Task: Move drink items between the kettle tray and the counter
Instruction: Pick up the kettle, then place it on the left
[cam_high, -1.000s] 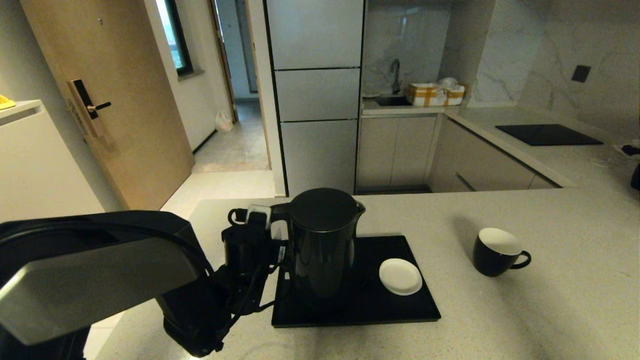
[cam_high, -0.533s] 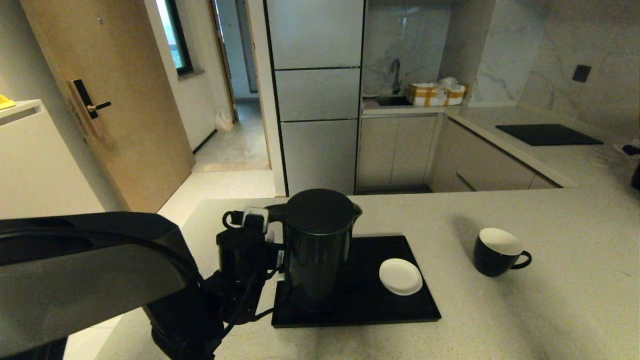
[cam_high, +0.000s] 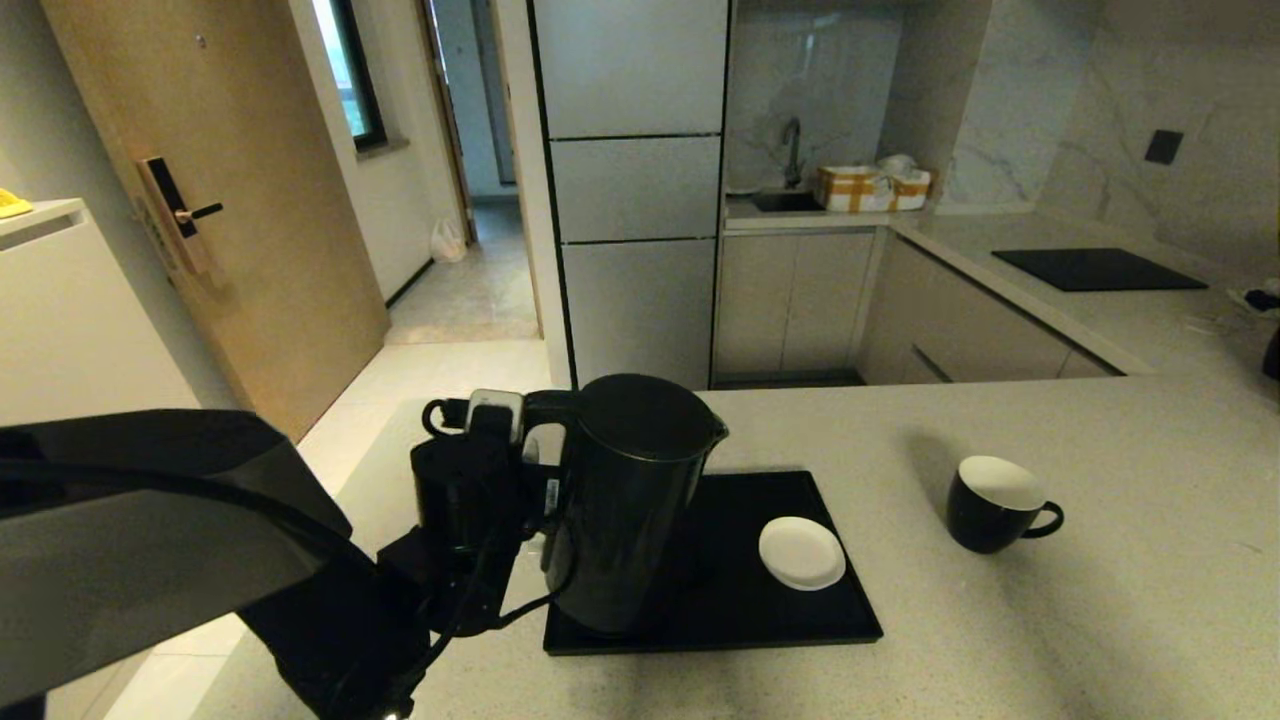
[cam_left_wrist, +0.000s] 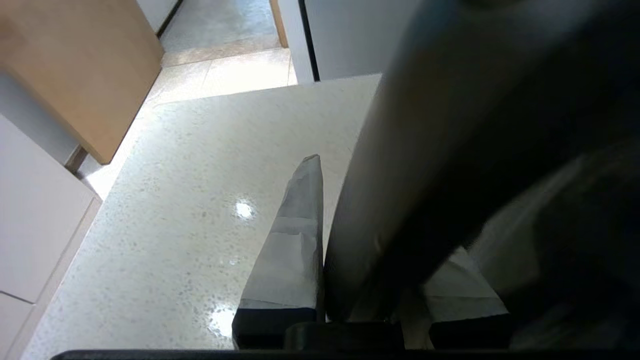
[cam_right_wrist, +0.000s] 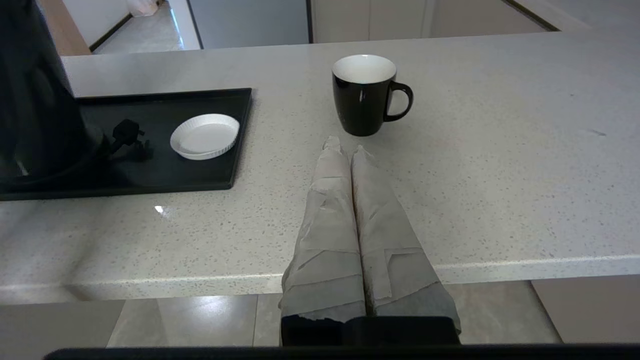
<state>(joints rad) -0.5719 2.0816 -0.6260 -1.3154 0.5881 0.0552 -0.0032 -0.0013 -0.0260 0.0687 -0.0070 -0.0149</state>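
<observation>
The tall black kettle (cam_high: 630, 500) hangs tilted over the left half of the black tray (cam_high: 790, 620), its bottom low over the tray's front left corner. My left gripper (cam_high: 530, 450) is shut on the kettle's loop handle (cam_left_wrist: 400, 200), which fills the space between the taped fingers (cam_left_wrist: 295, 240). The black mug (cam_high: 995, 503), white inside, stands upright on the counter (cam_high: 1100, 620) right of the tray, handle to the right. My right gripper (cam_right_wrist: 345, 145) is shut and empty, above the counter's front edge just short of the mug (cam_right_wrist: 367, 97); it is out of the head view.
A white saucer (cam_high: 800, 552) lies on the tray's right half, with a black plug (cam_right_wrist: 127, 132) and cord beside the kettle. The counter's left edge (cam_high: 380, 450) drops to the floor close to my left arm. A black hob panel (cam_high: 1095, 268) sits far back right.
My left gripper has moved up and to the left with the kettle. The kettle has gone from upright to tilted, its bottom swinging toward the tray's front left corner.
</observation>
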